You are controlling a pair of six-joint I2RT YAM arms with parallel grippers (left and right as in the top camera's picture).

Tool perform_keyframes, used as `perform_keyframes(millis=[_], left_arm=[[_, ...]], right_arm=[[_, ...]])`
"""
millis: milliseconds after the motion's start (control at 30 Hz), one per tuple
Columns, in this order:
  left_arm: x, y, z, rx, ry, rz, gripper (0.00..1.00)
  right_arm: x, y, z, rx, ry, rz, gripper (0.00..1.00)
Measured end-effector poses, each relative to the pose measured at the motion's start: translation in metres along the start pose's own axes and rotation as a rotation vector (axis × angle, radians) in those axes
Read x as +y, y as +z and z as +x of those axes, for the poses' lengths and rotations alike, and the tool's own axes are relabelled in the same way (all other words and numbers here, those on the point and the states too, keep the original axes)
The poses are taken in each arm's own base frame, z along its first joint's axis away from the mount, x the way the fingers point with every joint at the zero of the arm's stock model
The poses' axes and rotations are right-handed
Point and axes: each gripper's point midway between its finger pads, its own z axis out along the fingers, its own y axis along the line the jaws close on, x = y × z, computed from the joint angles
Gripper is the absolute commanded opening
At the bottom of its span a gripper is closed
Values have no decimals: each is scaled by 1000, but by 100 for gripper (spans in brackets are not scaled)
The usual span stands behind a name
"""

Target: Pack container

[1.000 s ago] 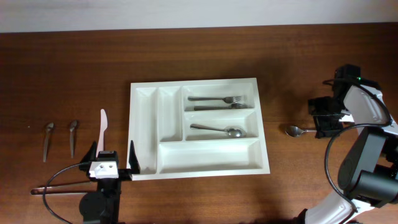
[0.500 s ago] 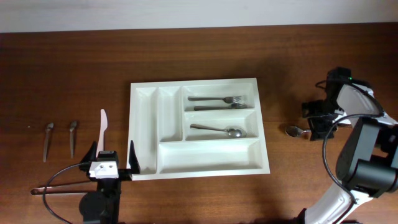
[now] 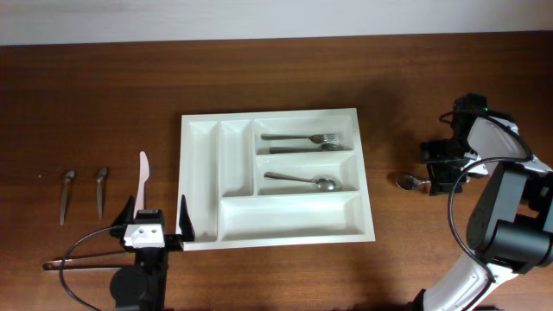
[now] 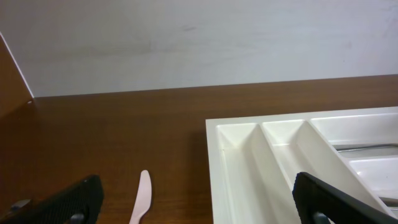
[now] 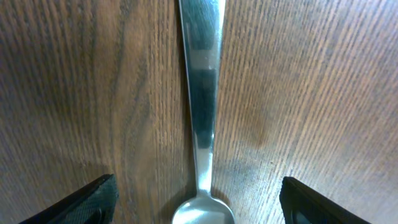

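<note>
Along the back of the brown wooden surface (image 3: 104,104) runs a plain white wall (image 3: 259,17). Far left, two small spoons (image 3: 67,192) lie side by side, and next to them a pale plastic knife (image 3: 143,175) points toward the wall. Just right of the knife, the left fingers (image 3: 184,220) stand spread as wide as they go, holding nothing, beside the container's near left corner. The container (image 3: 285,216) sits flat mid-surface, with forks (image 3: 302,138) in its upper wide slot and a tray spoon (image 3: 302,180) in the slot below. Well to the right, the right fingers (image 5: 93,199) are parted either side of a loose spoon (image 5: 202,112) lying on the wood, without gripping it.
</note>
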Motion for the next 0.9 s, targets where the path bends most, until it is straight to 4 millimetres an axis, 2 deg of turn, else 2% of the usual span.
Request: perform_keyframes(millis=[200,433,533,767,900], left_arm=[[0,0,0,0,0,0,99],[0,0,0,0,0,0,99],[0,0,0,0,0,0,99],[0,0,0,0,0,0,99],[0,0,0,0,0,0,99]], right_arm=[[-6,12,2,3,2,4,84],[-6,13,1,-3,-7,2,82],[-5,13,0,-5,-11,-4,67],[-4,14,0,-7,-20,-8,25],[-4,14,0,-8,-24,-9,11]])
